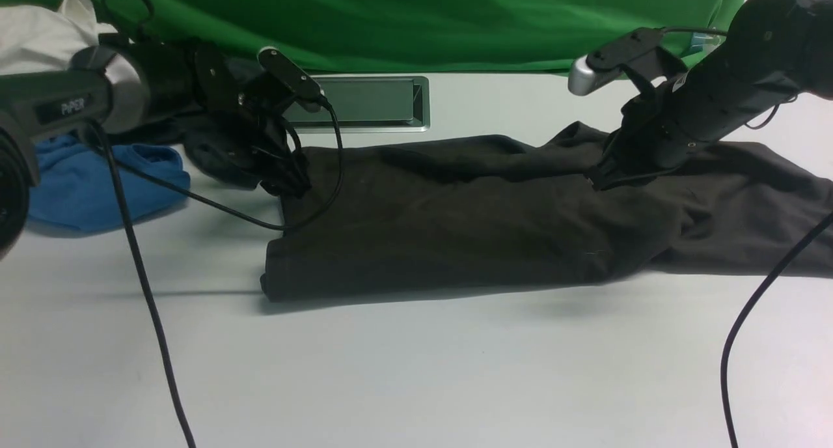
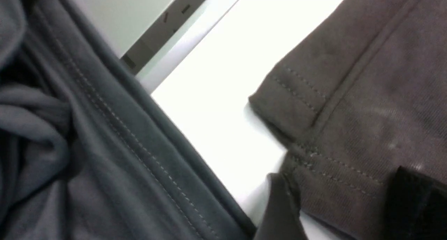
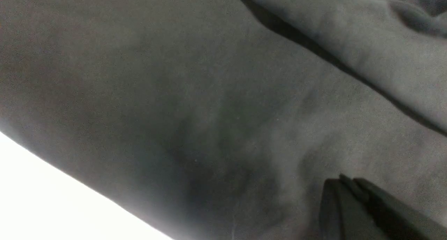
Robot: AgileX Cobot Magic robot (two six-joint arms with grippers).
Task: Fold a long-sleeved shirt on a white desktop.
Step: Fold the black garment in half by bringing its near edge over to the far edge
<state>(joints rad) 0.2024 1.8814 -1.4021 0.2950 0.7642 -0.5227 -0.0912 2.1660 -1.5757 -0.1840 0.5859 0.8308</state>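
The white desktop (image 1: 416, 370) is seen bare in the foreground, with the long-sleeved shirt (image 1: 455, 220) laid across its middle as a part-folded band, bunched at the right end. The left gripper (image 1: 289, 181) is spread over the hem corner, gripping nothing. The right gripper (image 1: 595, 178) is closed tight at the cloth, a pinch unconfirmed. The fold is best drawn low and evenly, without the hem being dragged.

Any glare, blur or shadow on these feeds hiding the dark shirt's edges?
Front view: even light, but the dark brownish-black long-sleeved shirt shows little fold detail, soft shadow along its near edge. Left wrist view: the smooth white desktop is blown out; hem stitching sharp. Right wrist view: soft, grainy, desktop corner overexposed.
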